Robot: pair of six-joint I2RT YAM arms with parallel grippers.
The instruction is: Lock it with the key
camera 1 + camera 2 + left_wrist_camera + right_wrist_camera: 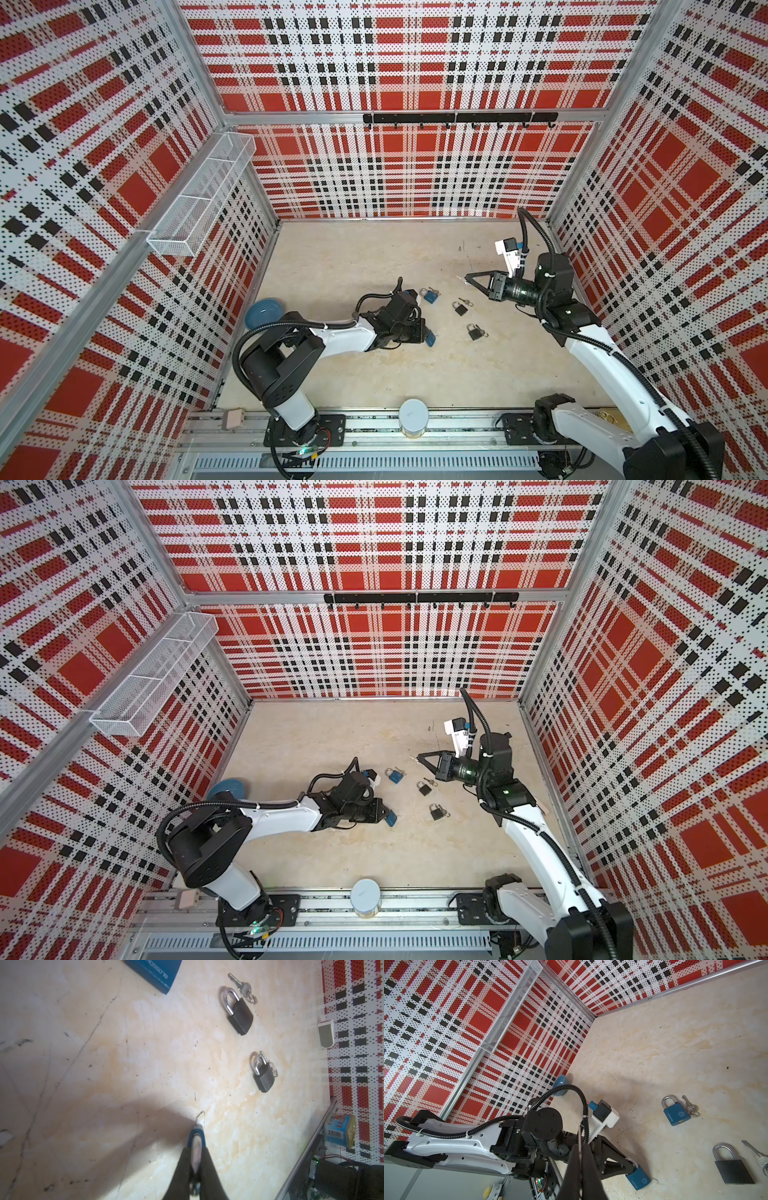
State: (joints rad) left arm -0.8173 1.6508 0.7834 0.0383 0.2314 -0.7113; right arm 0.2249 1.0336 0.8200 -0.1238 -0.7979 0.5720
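**Key and lock not yet joined**

At the near-left centre of the table (353,257), my left gripper (631,1165) pinches the blue padlock (638,1178) by its top, body resting on the surface. The right gripper (468,277) hovers well apart, far-right, jaws closed on a thin metal sliver I take for the key (460,278). By my reading nothing is inserted or turned: bringing key to keyhole and locking are all left. The fingers hide the held lock's shackle, so I cannot tell its state.

A spare blue padlock (677,1113) and two black padlocks (241,1016) (264,1078) lie between the arms, keys beside them. The spare's face reads roughly "BLOSSO…", cut by the frame; a tin's label (338,1132) shows coloured print and a barcode.
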